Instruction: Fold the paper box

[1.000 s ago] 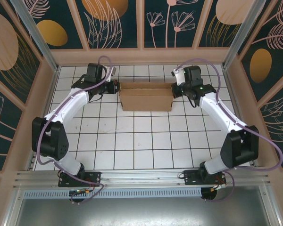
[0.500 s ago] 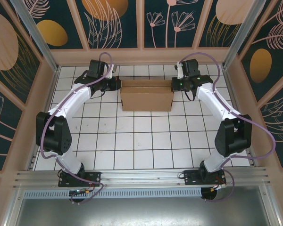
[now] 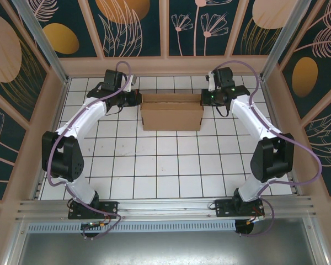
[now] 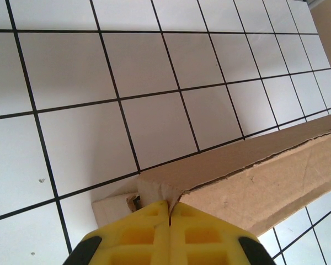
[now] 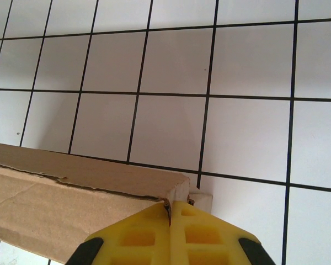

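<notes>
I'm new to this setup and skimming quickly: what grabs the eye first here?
A brown paper box lies at the far middle of the white tiled table, with an arm reaching to each end. In the wrist views, the yellow left gripper and right gripper are each pinched shut on an end corner of the box.

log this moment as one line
paper box: far centre, between arms | left gripper: shut, tips at box's left end | right gripper: shut, tips at box's right end
</notes>
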Tool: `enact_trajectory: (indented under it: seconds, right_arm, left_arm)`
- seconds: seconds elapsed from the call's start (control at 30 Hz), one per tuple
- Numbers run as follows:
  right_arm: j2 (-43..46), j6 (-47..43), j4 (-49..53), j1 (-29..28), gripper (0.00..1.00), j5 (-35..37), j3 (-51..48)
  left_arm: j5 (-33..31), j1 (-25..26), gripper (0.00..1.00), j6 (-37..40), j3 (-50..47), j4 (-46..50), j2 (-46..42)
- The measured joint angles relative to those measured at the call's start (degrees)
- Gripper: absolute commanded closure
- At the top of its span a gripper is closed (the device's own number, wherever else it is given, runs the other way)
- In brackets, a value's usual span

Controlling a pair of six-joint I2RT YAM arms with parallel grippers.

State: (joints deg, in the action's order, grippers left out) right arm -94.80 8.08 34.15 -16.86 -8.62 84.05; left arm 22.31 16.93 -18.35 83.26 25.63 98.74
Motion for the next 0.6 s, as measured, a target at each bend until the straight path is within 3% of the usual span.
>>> enact_trajectory:
  seconds: [0.6]
  right_arm:
    - [4.0, -2.4, -9.6, -2.0, 1.00, 5.6, -8.9]
  left_arm:
    - [-0.4, 0.3, 1.00, 0.0, 2.3, 3.5, 0.7]
